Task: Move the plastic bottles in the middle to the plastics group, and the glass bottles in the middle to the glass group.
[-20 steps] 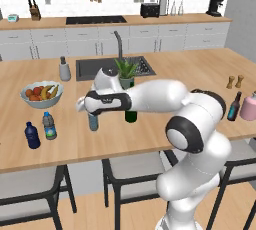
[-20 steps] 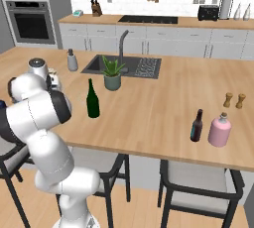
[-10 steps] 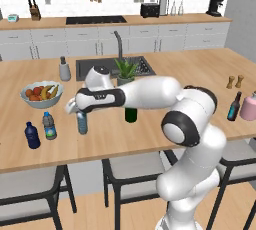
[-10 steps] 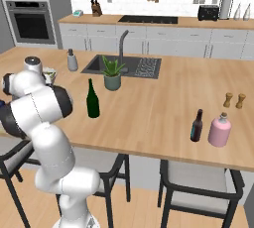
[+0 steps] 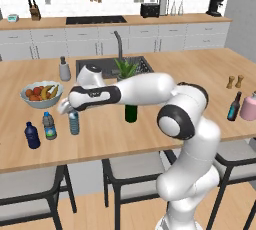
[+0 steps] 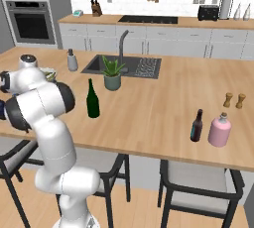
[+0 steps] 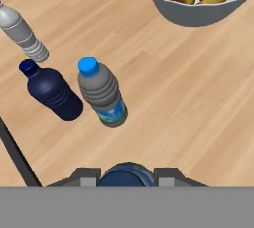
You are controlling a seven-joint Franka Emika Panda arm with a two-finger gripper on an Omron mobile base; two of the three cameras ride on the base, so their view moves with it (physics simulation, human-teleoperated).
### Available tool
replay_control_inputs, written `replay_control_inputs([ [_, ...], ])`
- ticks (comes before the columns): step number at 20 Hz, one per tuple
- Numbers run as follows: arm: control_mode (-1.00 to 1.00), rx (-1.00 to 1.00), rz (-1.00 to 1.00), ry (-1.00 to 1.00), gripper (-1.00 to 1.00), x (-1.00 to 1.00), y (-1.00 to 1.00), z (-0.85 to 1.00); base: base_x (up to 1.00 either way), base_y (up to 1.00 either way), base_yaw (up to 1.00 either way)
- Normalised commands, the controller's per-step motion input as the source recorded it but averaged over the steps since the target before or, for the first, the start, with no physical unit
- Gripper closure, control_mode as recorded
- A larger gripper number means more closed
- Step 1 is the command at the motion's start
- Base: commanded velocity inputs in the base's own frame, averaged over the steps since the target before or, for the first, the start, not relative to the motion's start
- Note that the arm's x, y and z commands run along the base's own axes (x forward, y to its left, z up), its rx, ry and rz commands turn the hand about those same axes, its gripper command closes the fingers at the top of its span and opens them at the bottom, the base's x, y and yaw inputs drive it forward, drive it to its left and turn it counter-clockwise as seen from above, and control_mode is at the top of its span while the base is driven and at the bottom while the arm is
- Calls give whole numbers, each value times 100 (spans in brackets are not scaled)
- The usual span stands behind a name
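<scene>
Held: small clear plastic water bottle with blue label (image 5: 74,122), upright, long axis vertical, its base at or just above the wooden bench (image 5: 150,129); contact with the surface not determinable. Pincer (image 5: 70,108) closed on that bottle from above, near the cap; in the hand view the blue round top of the bottle (image 7: 126,175) sits between the two dark finger tips at 6 o'clock. Already placed: second small clear water bottle with blue cap and blue-green label (image 7: 102,93), standing just beside the squat solid dark-blue bottle with dark cap (image 7: 49,93), which marks the plastics group. Bearing from pincer: that pair lies toward 11 o'clock in the hand view, near but apart; in the left base view, at 9 o'clock of the held bottle. Outstanding: tall dark-green glass wine-style bottle (image 6: 92,100), mid-bench beside the potted plant (image 6: 112,73), well apart from the slim dark bottle with blue label (image 6: 197,126) far along at 3 o'clock, next to a pink bottle (image 6: 220,130). Judged stage: setting the second plastic bottle into its group; release probably next.
</scene>
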Motion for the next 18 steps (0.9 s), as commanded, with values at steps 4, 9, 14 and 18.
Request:
replay_control_inputs([
  [4,-100,0,5,-1,100,0,21,-1,0,0,0],
  [9,-100,0,4,0,100,2,21,0,0,0,0],
  [14,-100,0,0,0,100,1,2,-1,0,0,0],
  [18,-100,0,0,0,100,11,5,-16,0,0,0],
])
